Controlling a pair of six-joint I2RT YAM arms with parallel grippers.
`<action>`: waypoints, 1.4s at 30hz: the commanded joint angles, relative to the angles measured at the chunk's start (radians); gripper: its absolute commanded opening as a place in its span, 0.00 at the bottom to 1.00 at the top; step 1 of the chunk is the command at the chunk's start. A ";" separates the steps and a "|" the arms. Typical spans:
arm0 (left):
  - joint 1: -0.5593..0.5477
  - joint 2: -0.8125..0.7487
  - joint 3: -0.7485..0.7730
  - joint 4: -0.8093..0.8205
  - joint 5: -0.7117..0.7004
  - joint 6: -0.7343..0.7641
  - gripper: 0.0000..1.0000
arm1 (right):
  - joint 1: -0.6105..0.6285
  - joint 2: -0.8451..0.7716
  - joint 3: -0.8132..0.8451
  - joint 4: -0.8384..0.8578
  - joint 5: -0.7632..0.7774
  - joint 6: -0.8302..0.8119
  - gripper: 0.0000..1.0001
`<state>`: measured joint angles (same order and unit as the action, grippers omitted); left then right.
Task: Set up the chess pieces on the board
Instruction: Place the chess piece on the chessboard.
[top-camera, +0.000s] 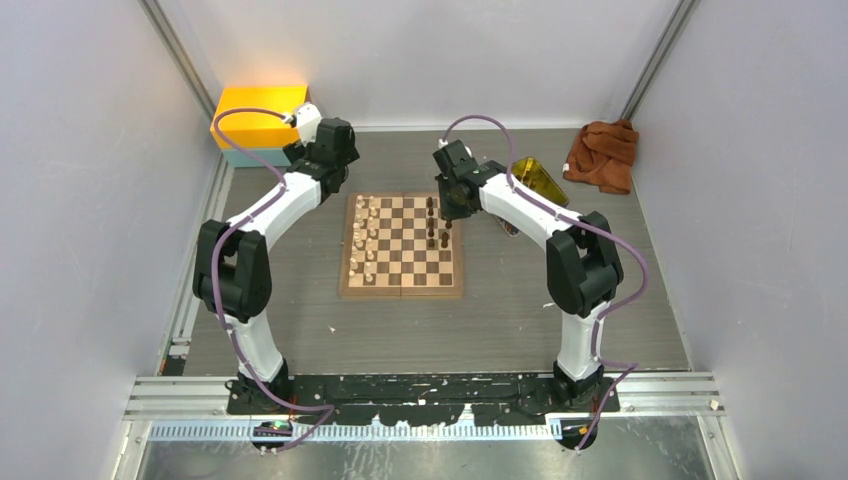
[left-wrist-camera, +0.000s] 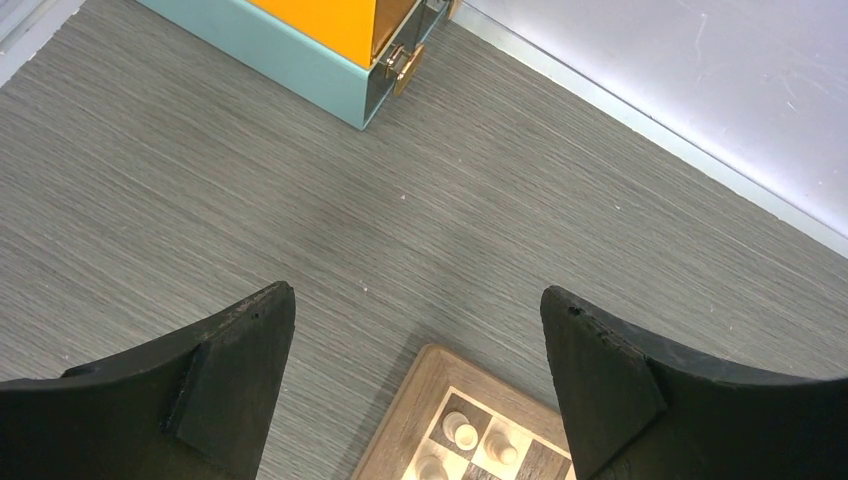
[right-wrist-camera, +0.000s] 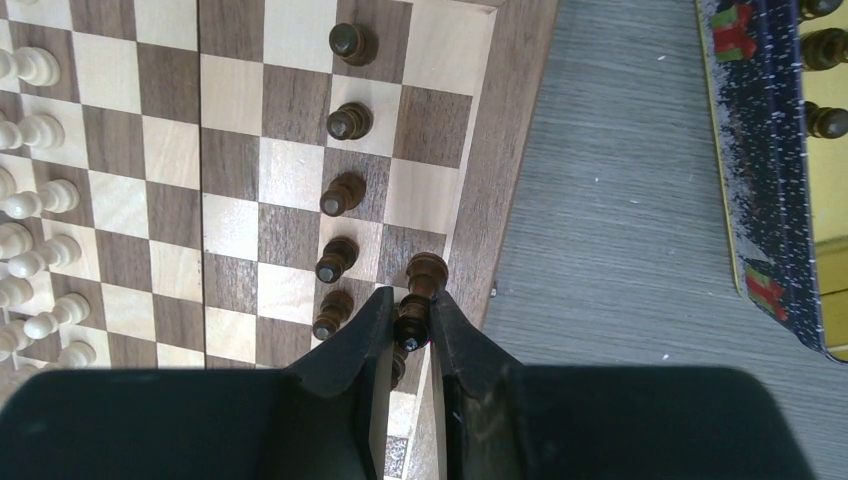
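**Item 1. Dark chessman (right-wrist-camera: 427, 270).** Pinched near its waist between the fingers of the right gripper (right-wrist-camera: 412, 308), upright, over the outermost file at the board's 3 o'clock edge. Whether its base touches the square cannot be told. Judged a back-rank piece, so it is held behind the pawns.

**Item 2. Dark pawns (right-wrist-camera: 345, 122).** Five in one file, just inside item 1, forming the front row on that side.

**Item 3. Cream chessmen (right-wrist-camera: 30, 130).** Two files along the 9 o'clock edge. This side appears largely filled.

**Item 4. Board (top-camera: 402, 288).** Flat, mid-table, its middle files bare.

**Item 5. Tray (right-wrist-camera: 765, 180).** Off the board toward 2 o'clock. More dark pieces (right-wrist-camera: 825, 45) lie in it, probably the supply, kept near the working arm.

**Item 6. Left gripper (left-wrist-camera: 418, 295).** Fingers spread wide and holding nothing, above bare table past the board's 10 o'clock corner. Judged parked out of the way.

**Item 7. Box (left-wrist-camera: 300, 50).** Teal and orange, at 11 o'clock.
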<state>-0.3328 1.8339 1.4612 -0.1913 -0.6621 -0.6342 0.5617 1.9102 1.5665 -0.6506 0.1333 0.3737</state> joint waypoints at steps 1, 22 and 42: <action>-0.002 -0.052 0.003 0.049 -0.027 0.020 0.93 | 0.008 0.013 0.013 0.040 -0.018 0.010 0.01; -0.002 -0.027 0.007 0.056 -0.025 0.029 0.93 | 0.008 0.065 0.001 0.071 -0.055 0.015 0.01; -0.005 -0.023 0.010 0.055 -0.021 0.030 0.92 | 0.019 0.039 -0.017 0.045 -0.040 0.021 0.01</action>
<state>-0.3332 1.8339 1.4612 -0.1829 -0.6621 -0.6159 0.5674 1.9812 1.5608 -0.5999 0.0875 0.3775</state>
